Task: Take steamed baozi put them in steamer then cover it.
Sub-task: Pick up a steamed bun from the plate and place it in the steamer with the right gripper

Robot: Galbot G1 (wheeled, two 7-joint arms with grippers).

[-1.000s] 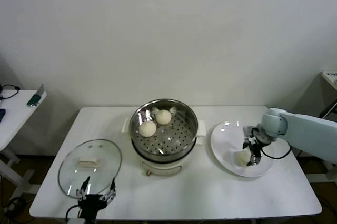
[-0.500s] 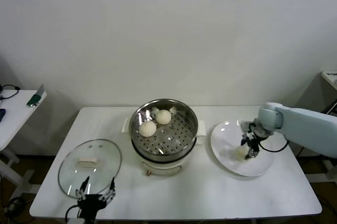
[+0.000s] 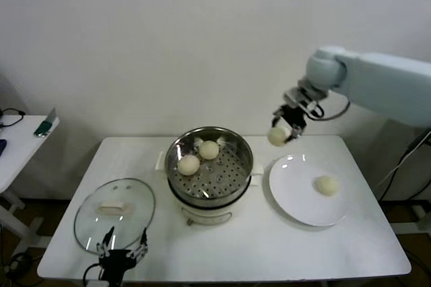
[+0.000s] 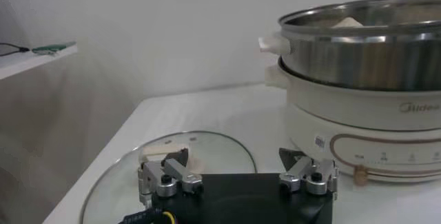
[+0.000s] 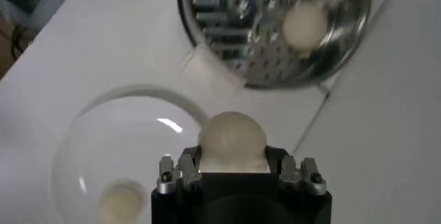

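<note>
Raised: right hand (image 3: 285,130) gripping baozi (image 3: 277,137) | left hand (image 3: 123,254) open by lid (image 3: 114,213)

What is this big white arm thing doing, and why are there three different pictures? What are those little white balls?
It is a robot with two arms. One picture comes from a camera on its head, looking down at a white table. The other two come from small cameras on its wrists, so they look out from near its hands.

The white balls are soft steamed buns called baozi. Two of them lie in the shiny steamer, a pot that cooks with steam. One more waits on the white plate.

The right gripper, the robot's pincer hand, is up in the air between plate and steamer, pinching a fourth baozi. Its wrist camera shows that bun from close by.

The left gripper hangs open at the near table edge beside the glass lid, which lies flat on the table.
</note>
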